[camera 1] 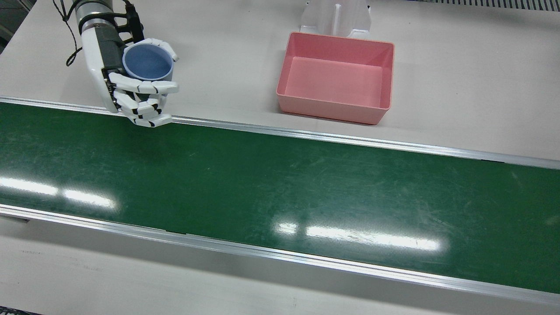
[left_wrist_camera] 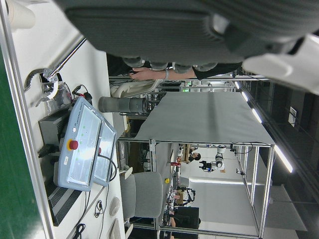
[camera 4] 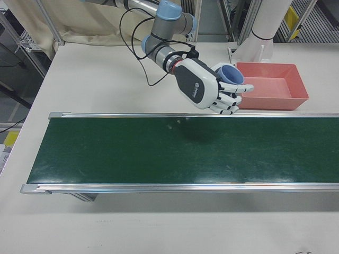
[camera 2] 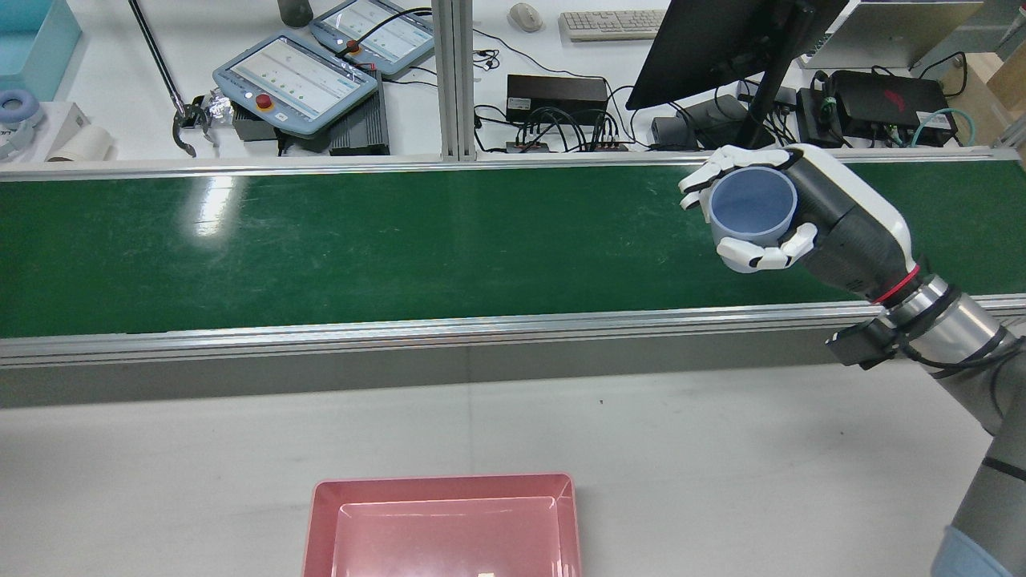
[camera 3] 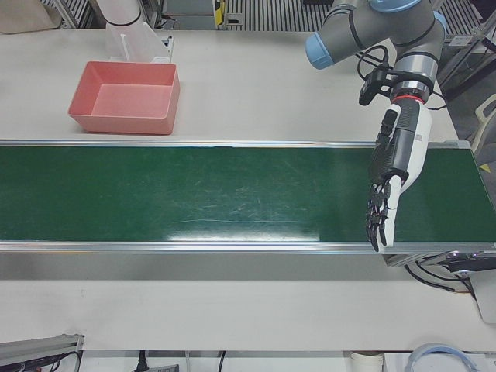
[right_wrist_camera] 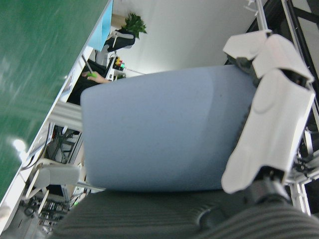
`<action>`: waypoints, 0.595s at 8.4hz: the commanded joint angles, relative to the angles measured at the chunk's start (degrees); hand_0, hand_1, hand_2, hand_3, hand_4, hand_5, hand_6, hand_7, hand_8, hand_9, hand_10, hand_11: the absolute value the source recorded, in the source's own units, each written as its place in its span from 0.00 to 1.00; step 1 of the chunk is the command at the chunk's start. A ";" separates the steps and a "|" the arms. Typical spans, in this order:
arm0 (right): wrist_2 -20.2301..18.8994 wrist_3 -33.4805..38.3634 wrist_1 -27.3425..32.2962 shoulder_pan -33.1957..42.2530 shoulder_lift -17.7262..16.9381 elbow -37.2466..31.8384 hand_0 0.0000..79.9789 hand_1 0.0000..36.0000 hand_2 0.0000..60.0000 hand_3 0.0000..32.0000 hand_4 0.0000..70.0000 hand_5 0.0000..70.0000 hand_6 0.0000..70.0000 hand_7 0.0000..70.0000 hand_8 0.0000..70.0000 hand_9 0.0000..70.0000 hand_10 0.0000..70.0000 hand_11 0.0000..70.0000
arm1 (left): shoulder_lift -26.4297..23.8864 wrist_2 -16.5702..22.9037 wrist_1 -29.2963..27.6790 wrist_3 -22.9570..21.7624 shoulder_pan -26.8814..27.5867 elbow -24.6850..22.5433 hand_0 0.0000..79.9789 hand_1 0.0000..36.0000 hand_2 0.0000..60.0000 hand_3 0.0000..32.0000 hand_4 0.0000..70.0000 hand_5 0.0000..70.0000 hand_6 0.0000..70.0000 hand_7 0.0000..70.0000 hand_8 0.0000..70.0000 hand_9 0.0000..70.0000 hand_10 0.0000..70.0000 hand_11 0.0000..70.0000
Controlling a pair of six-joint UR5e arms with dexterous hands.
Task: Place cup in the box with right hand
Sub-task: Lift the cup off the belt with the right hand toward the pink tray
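Observation:
My right hand (camera 1: 124, 83) is shut on a blue cup (camera 1: 148, 61) and holds it upright in the air over the near edge of the green belt. It shows too in the rear view (camera 2: 801, 216) with the cup (camera 2: 752, 204), in the right-front view (camera 4: 209, 87) and close up in the right hand view (right_wrist_camera: 164, 129). The pink box (camera 1: 336, 78) stands open and empty on the white table, well to the side of the cup; it also shows in the rear view (camera 2: 445, 525) and the right-front view (camera 4: 273, 87). My left hand (camera 3: 391, 186) hangs open over the far end of the belt.
The green conveyor belt (camera 1: 280, 197) runs across the table between metal rails. A white pedestal (camera 1: 334, 17) stands just behind the box. Beyond the belt, a bench carries teach pendants (camera 2: 296, 76), a monitor (camera 2: 713, 40) and cables.

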 commanded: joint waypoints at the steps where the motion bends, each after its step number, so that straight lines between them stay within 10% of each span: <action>1: 5.77 -8.34 -0.21 -15.93 6.18 3.43 0.73 1.00 1.00 0.00 0.30 0.23 0.43 1.00 0.54 0.88 0.32 0.52 | 0.02 -0.06 0.00 0.00 -0.07 -0.05 0.00 0.00 0.00 0.00 0.00 0.00 0.00 0.00 0.00 0.00 0.00 0.00; 5: 12.80 -18.90 0.14 -33.35 11.11 3.52 0.74 1.00 1.00 0.00 0.37 0.21 0.39 1.00 0.49 0.84 0.30 0.48 | 0.02 0.03 0.00 0.00 0.02 0.04 0.00 0.00 0.00 0.00 0.00 0.00 0.00 0.00 0.00 0.00 0.00 0.00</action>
